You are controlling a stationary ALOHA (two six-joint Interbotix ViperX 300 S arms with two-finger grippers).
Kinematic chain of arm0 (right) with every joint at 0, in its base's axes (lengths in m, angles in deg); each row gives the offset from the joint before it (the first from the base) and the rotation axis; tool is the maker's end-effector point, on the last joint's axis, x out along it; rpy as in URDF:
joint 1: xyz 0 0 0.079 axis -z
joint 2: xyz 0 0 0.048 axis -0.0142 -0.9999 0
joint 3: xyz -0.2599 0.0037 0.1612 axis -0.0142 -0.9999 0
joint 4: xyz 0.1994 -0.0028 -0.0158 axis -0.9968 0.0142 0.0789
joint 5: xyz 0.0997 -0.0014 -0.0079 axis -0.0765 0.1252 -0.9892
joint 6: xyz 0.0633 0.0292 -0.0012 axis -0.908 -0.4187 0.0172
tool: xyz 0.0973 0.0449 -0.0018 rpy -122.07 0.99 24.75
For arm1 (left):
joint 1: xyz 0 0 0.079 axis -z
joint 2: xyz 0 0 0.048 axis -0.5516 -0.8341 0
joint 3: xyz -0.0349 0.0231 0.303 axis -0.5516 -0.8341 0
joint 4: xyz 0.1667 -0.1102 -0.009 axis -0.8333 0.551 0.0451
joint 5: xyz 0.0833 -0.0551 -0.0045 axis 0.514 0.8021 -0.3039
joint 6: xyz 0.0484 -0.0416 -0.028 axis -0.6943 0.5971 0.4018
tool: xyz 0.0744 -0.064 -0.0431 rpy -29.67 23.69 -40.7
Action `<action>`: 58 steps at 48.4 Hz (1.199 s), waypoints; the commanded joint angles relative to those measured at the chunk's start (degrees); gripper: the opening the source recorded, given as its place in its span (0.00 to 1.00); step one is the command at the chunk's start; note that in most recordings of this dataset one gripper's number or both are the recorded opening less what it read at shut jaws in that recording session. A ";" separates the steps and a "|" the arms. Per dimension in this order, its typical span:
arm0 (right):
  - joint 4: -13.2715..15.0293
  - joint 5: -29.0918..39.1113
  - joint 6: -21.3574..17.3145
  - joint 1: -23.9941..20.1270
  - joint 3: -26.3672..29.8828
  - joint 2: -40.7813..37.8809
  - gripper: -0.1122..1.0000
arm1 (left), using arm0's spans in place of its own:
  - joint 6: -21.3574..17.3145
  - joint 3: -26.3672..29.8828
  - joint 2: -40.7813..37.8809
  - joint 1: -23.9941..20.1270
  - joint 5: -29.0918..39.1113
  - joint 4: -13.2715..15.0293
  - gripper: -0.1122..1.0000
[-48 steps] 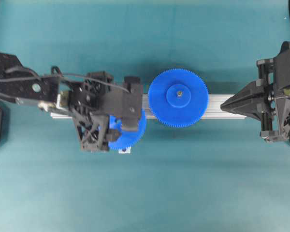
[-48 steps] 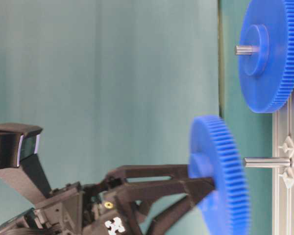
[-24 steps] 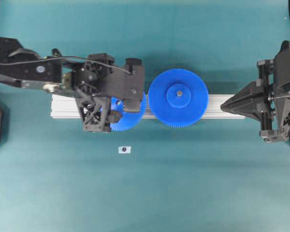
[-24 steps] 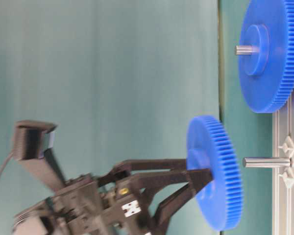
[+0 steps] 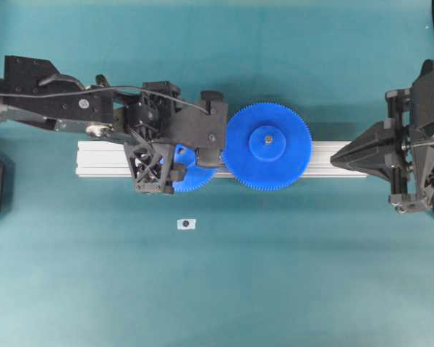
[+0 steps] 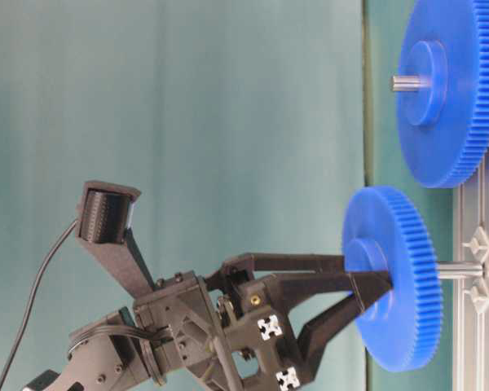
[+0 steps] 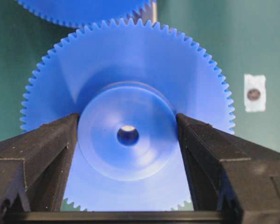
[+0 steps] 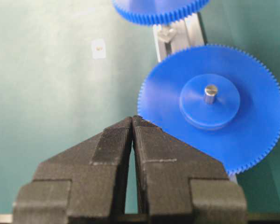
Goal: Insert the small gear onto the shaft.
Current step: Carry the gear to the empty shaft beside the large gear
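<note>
Left to right along the ribbed aluminium rail (image 5: pixel 333 163), taken as landmark.

Over the rail's left half: left gripper (image 5: pixel 179 160), pinching the small gear (image 5: pixel 197 177) by its raised hub, one finger (image 7: pixel 42 154) against each side of the hub. In the left wrist view, a pale glint inside the gear's centre hole, probably the tip of the shaft (image 6: pixel 460 270). In the table-level view, gear partly down over that shaft, only a short grey length bare between gear and rail, gear face slightly tilted.

Step in hand, as judged: seating the gear on the pin; insertion begun, not finished.

Next move, as judged: straight push along the pin axis toward the rail, face kept square to avoid binding, teeth meshed with the wider blue gear (image 5: pixel 267 146) mounted on the rail's middle; release only once seated.

Below the rail, well apart: small white tag (image 5: pixel 186 224) on the teal table (image 5: pixel 275 289).

Over the rail's right end: right gripper's fingertips, pressed together, holding nothing, clear of the work.
</note>
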 commanded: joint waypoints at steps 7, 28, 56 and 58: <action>0.00 -0.53 -0.53 0.09 0.44 0.18 0.20 | 0.00 1.85 1.67 -0.35 -0.70 -0.09 0.75; 0.00 -1.14 -0.62 0.09 0.18 0.18 0.20 | -0.09 1.23 -1.93 -0.53 -2.11 -0.09 0.75; 0.00 -1.14 -1.58 0.18 -0.26 0.97 0.20 | -0.09 1.49 -0.44 -1.49 5.63 -0.09 0.75; 0.00 -1.14 -1.58 0.09 -0.44 0.97 0.20 | -0.09 1.49 -0.35 -1.49 5.89 -0.09 0.75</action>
